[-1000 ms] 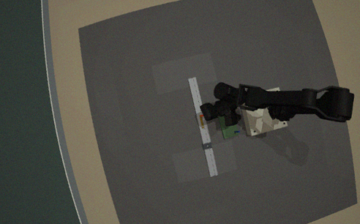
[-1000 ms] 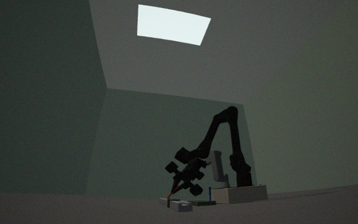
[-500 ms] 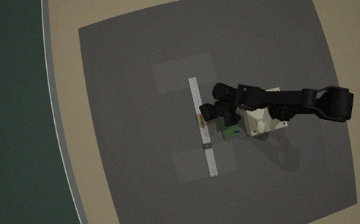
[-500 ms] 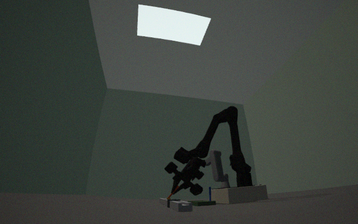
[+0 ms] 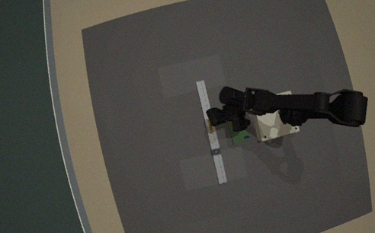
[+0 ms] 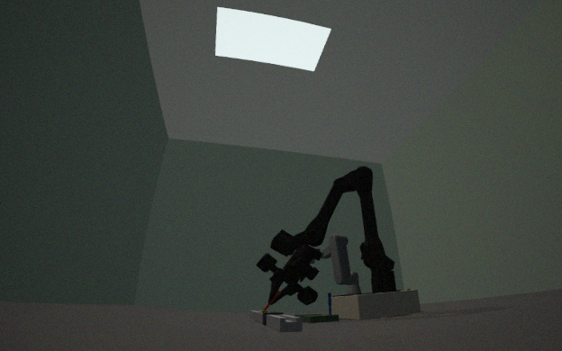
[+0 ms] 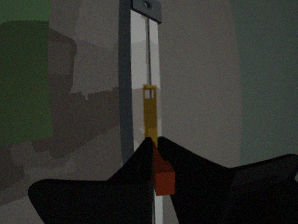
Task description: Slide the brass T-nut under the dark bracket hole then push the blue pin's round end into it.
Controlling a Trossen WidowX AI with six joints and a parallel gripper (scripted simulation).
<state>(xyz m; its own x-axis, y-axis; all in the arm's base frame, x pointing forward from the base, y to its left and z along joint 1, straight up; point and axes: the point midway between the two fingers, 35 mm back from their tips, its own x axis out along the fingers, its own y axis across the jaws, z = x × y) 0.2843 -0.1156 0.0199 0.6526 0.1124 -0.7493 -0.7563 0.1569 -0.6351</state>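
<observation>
Brass T-nut first, since that's what everyone's here for. From the top view, it's a little yellow-orange patch over the aluminum rail, right next to the dark head of the arm and short of the dark bracket. The green tray sits off to the side of the rail, between it and the pale base block, with the blue pin at the tray's edge. Can't make out the fingertips from up there.

Exterior view: the arm bends over and reaches down toward the rail, gripper tilted. The orange handle shows as a slanted streak at the fingers, with the nut down at its low end by the rail. Blue pin's standing upright at the tray. Bracket's straddling the rail in the foreground.

Wrist view is the good one. Fingers are pinched together on the orange handle, so yeah, it's got a grip. The nut sticks out past the tips, lined up lengthwise with the rail, and its square opening faces the bracket end. It's clearly not under the bracket hole. Whether any of it sits below the slot lips, honestly can't tell.
</observation>
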